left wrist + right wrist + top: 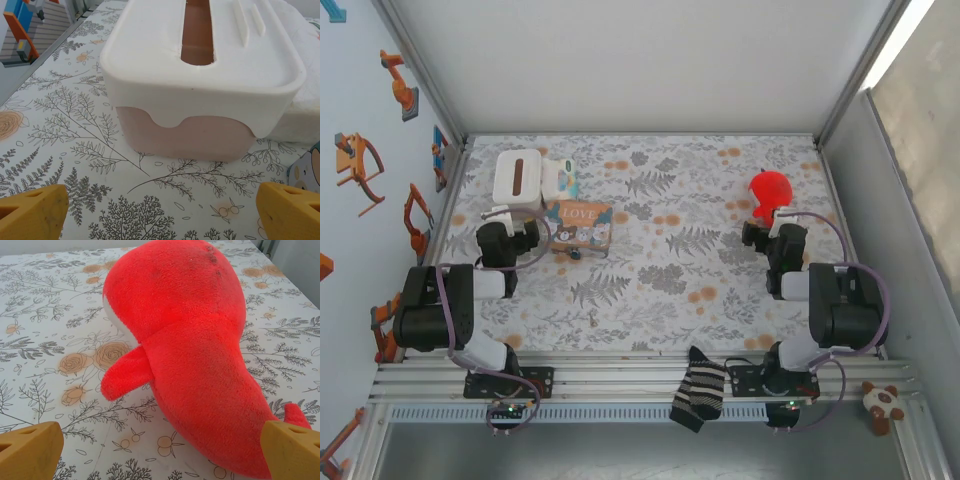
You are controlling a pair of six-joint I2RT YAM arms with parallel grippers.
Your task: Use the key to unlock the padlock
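The tiny blue padlock [576, 252] hangs on the front side of the "LOVE" box [579, 223]. A small dark sliver that looks like the key [592, 320] rests nearer the front edge, left of centre. My left gripper [511, 213] [165, 217] stands open and empty, low over the table, facing a white tissue box [200, 75]; the padlock is to its right. My right gripper [767, 226] [160, 457] is open too, its yellow fingertips [30, 450] spread on either side of the tail end of a red plush whale [190, 340], far from the padlock and the key.
The tissue box [517, 176] and a wipes pack [560, 178] stand at the back left. The red whale [769, 190] lies at the back right. A striped sock [698, 388] hangs over the front rail, and a small panda toy [886, 405] sits beyond it on the right.
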